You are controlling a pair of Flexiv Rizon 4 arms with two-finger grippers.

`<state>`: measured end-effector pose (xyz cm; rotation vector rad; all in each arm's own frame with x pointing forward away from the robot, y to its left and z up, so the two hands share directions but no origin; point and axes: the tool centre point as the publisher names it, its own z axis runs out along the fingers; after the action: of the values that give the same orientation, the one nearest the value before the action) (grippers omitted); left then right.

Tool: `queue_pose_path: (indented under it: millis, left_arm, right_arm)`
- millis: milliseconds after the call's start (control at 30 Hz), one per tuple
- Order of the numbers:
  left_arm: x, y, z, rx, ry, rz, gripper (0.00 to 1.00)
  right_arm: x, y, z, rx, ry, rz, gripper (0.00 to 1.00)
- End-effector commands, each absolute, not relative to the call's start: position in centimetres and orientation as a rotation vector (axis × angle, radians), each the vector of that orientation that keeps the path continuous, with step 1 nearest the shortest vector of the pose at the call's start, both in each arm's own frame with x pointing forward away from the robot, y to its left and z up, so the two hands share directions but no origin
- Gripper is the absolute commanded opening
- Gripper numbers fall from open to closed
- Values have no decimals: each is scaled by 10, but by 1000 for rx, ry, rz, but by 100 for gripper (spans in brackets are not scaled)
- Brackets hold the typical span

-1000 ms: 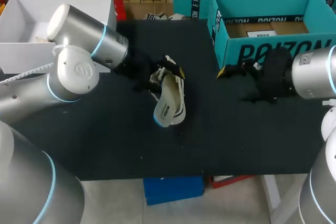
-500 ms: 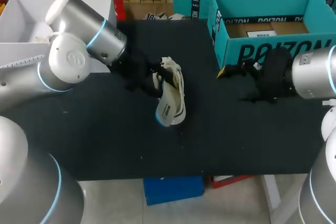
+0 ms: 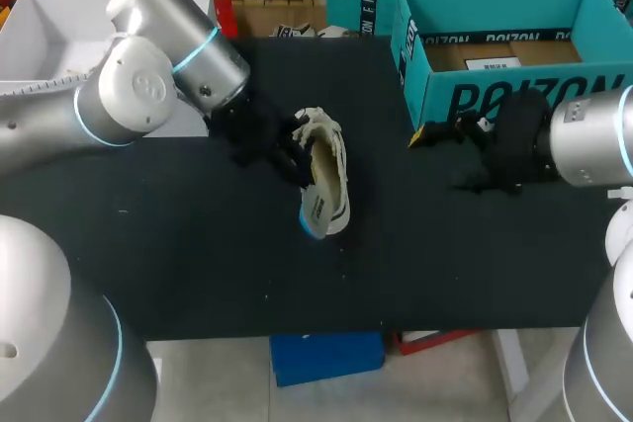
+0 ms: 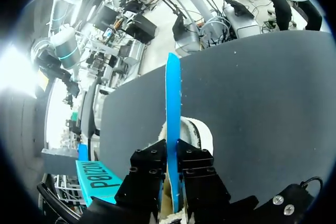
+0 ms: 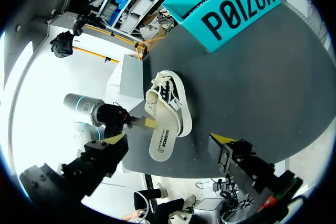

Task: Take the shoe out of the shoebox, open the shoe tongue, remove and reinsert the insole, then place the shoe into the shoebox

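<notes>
Found the left claw (image 4: pixel 171 149) closed narrow on the insole (image 4: pixel 172 98), both black fingers (image 4: pixel 149 163) pressed against its faces from two sides. Noted the insole edge-on between those fingers, blue along the edge in view, running straight ahead past the fingertips. Recorded the shoe (image 4: pixel 198 132), white with dark trim, directly under and just ahead of the same claw, resting on the dark table (image 4: pixel 262 103) with its laced end nearest the claw.

From the right wrist view, confirmed the insole lying along the shoe's opening, pale printed face showing, far end jutting beyond the shoe on the side away from the left claw. Unable to tell how much of the insole sits inside the shoe.

Found the right claw (image 5: pixel 169 140) spread wide, yellow tips far apart. Placed the shoe well ahead of it, between the two claws. Logged the teal shoebox (image 3: pixel 514 96), open-topped, close beside the right claw and well apart from the left one. Logged the shoe as outside the shoebox.
</notes>
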<state>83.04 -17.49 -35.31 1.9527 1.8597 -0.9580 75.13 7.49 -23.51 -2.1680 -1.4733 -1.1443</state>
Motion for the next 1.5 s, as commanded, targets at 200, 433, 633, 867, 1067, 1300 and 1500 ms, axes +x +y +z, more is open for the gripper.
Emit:
queue_pose_path:
  millis: [200,433,633,867,1067,1300,1500]
  left_arm:
    - [837,-179,-351,1912,1858,-939,0]
    - [842,-180,-346,1856,1837,-901,0]
    - [841,-184,-344,1819,1802,-894,0]
    - [838,-188,-351,1810,1798,-904,0]
    - [839,-187,-352,1803,1807,-881,0]
    - [844,-183,-357,1782,1824,-852,0]
    - [851,-179,-362,1758,1839,-830,0]
  right_arm:
    - [752,77,-235,-2174,-1474,-1142,100]
    - [752,77,-235,-2174,-1474,-1142,100]
    - [752,77,-235,-2174,-1474,-1142,100]
    - [752,77,-235,-2174,-1474,-1142,100]
    - [752,77,-235,-2174,-1474,-1142,100]
    - [752,77,-235,-2174,-1474,-1142,100]
    - [752,77,-235,-2174,-1474,-1142,100]
